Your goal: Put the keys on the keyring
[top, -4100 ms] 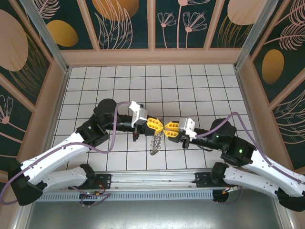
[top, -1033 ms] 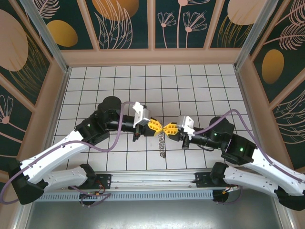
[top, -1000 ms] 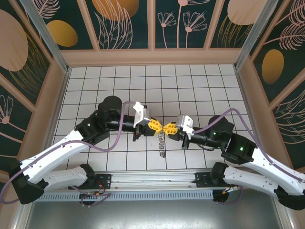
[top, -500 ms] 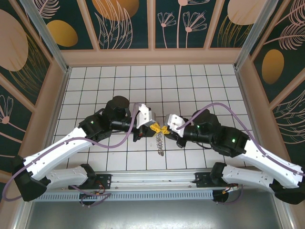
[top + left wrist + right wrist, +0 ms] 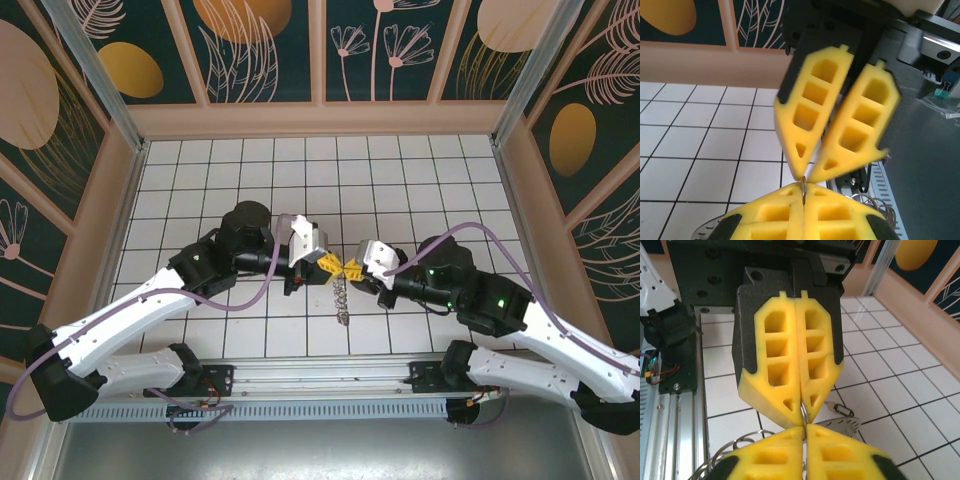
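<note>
- The desk [image 5: 400, 180] is covered in white square tiles with dark grout lines, evenly and brightly lit.
- A low beige wooden border [image 5: 320, 118] runs along its far edge and both sides.
- The walls [image 5: 265, 50] are dark teal panels painted with pale outlined flowers, leaves and orange discs, divided by beige strips.
- Aluminium posts [image 5: 93, 70] slant up at the far corners.
- A slotted metal rail [image 5: 320, 408] lines the near edge, with grey sheet metal [image 5: 320, 452] below it.

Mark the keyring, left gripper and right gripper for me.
keyring [image 5: 342, 300], top view, the bunch hanging below the fingertips.
left gripper [image 5: 334, 267], top view, between its yellow fingertips.
right gripper [image 5: 348, 270], top view, between its yellow fingertips.
</note>
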Available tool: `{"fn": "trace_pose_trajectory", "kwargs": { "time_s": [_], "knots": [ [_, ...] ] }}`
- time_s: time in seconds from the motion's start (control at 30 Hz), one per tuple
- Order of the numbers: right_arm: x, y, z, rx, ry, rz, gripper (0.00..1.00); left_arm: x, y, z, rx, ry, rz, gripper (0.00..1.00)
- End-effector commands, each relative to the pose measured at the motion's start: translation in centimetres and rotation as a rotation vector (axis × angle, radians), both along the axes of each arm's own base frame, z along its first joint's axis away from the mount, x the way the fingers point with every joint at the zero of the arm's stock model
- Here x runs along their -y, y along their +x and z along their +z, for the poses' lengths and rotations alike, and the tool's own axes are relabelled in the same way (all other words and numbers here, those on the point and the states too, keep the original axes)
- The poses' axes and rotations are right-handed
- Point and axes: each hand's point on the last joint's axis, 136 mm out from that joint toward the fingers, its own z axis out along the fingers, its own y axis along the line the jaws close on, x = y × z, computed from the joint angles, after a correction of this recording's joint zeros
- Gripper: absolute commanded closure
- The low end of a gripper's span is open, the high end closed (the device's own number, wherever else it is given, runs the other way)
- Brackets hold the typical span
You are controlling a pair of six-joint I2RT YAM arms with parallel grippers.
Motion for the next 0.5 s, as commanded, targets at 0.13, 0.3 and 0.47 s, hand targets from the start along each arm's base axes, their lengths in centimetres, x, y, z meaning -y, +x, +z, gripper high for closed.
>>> {"fn": "trace_pose_trajectory", "kwargs": {
  "time_s": [0.13,0.3,0.47],
  "knots": [
    [-0.5,-0.5,6.0,0.081,0.235,0.031,0.62,-0.1,-0.6,1.3,0.018,-0.110,-0.004,1.00],
    [0.3,-0.9,6.5,0.069,0.311,0.022,0.58,-0.5,-1.1,2.3,0.040,-0.154,-0.011,1.00],
    [1.0,-1.2,6.9,0.077,0.355,0.015,0.57,-1.2,-1.9,4.5,0.078,-0.249,-0.020,1.00]
  ]
}}
